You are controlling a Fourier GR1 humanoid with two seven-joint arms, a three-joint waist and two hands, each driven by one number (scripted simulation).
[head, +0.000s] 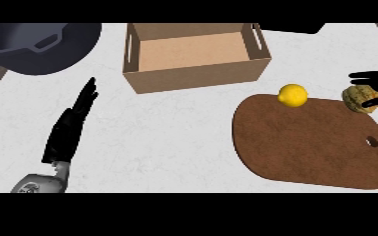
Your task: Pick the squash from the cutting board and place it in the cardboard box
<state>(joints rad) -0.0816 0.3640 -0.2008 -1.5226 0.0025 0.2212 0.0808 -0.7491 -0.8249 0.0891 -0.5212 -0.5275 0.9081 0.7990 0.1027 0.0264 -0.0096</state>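
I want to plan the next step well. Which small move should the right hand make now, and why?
Probably the right hand should close in on the tan lumpy squash on the brown wooden cutting board. The hand shows only at the right edge, at the squash. The open cardboard box waits behind the board.

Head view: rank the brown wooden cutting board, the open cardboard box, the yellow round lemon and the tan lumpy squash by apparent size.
1-2. Brown wooden cutting board and open cardboard box: similar, too close to rank; board cropped by the right edge.
3-4. Yellow round lemon and tan lumpy squash: alike; the latter partly hidden.
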